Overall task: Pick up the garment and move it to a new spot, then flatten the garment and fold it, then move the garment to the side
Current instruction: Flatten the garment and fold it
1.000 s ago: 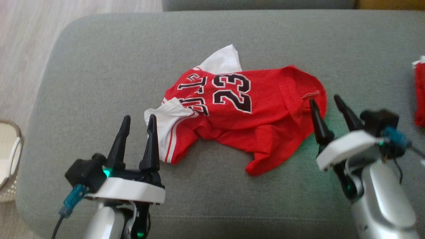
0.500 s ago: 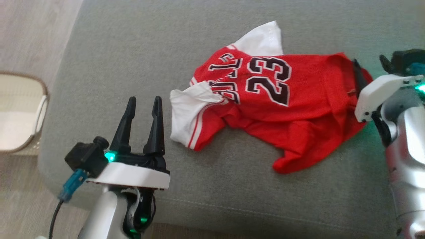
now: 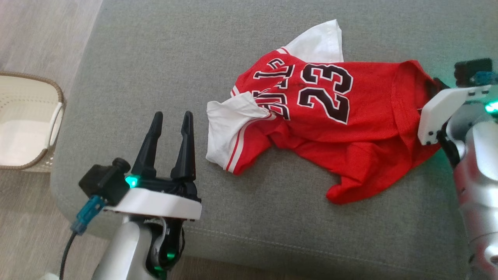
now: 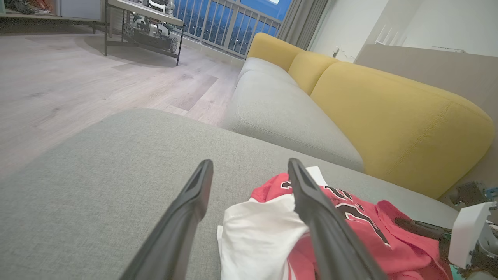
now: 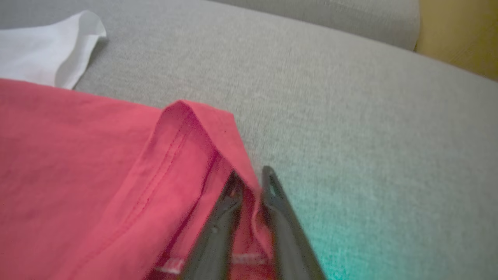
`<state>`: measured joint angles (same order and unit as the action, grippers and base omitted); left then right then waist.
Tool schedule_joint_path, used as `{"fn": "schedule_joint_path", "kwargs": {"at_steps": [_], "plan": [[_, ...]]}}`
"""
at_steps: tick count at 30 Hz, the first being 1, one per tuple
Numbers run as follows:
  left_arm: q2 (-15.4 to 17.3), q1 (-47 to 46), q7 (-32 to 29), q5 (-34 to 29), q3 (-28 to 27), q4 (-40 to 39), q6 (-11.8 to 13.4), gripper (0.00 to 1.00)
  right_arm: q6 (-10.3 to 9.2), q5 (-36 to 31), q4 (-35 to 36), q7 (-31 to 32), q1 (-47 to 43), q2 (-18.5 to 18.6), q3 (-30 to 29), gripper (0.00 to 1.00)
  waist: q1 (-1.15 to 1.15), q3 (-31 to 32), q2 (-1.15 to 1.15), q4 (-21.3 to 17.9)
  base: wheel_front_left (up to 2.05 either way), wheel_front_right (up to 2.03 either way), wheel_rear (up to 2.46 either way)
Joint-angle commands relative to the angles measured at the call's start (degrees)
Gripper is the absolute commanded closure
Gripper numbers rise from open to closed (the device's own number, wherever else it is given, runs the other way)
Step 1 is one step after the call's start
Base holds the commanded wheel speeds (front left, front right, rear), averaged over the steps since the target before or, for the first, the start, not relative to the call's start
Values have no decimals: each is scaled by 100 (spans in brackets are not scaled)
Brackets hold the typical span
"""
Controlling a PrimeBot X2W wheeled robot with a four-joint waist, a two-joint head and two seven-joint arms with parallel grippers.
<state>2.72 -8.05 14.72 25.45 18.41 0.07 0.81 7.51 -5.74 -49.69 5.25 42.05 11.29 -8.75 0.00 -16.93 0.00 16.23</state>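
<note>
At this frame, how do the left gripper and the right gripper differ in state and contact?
The left gripper is open, fingers spread; the right gripper is closed on a fold at the hem of the red jersey. The left gripper holds nothing, beside the white sleeve; the right gripper is at the jersey's opposite end. Both have dark fingers and sit low over the grey cushion.

Head view steeply down on cushion (image 3: 155,77), left wrist low along it, right wrist seemingly very close, all sharing garment (image 3: 369,128)
</note>
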Motion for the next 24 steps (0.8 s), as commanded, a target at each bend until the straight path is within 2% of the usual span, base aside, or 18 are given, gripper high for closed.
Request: {"fn": "schedule_joint_path", "kwargs": {"at_steps": [1, 11, 20, 21, 22, 24], "plan": [[16, -232, 28, 5, -157, -200, 8, 0, -2, -71, 156, -113, 194, 49, 108, 100, 0, -9, 0, 4, 0, 0, 0], [16, -298, 28, 86, -86, -187, -9, 0, -2, -774, 260, -993, 1387, 544, 97, 100, 0, -64, 0, 203, 0, 0, 0], [16, -301, 28, 198, 8, -188, 5, 0, -2, -1419, -272, -926, 2186, 769, 21, 100, 0, -202, 0, 484, 0, 0, 0], [16, -313, 28, 212, 21, -187, 3, 0, -2, -1463, -381, -888, 2217, 776, -24, 58, 0, -223, 0, 511, 0, 0, 0], [16, -326, 28, 225, 30, -188, 5, 0, -2, -1511, -495, -825, 2243, 790, -86, 0, 0, -246, 0, 531, 0, 0, 0], [16, -352, 28, 247, 43, -192, 9, 0, -2, -1627, -690, -721, 2279, 810, -217, 0, 0, -280, 0, 559, 0, 0, 0]]}}
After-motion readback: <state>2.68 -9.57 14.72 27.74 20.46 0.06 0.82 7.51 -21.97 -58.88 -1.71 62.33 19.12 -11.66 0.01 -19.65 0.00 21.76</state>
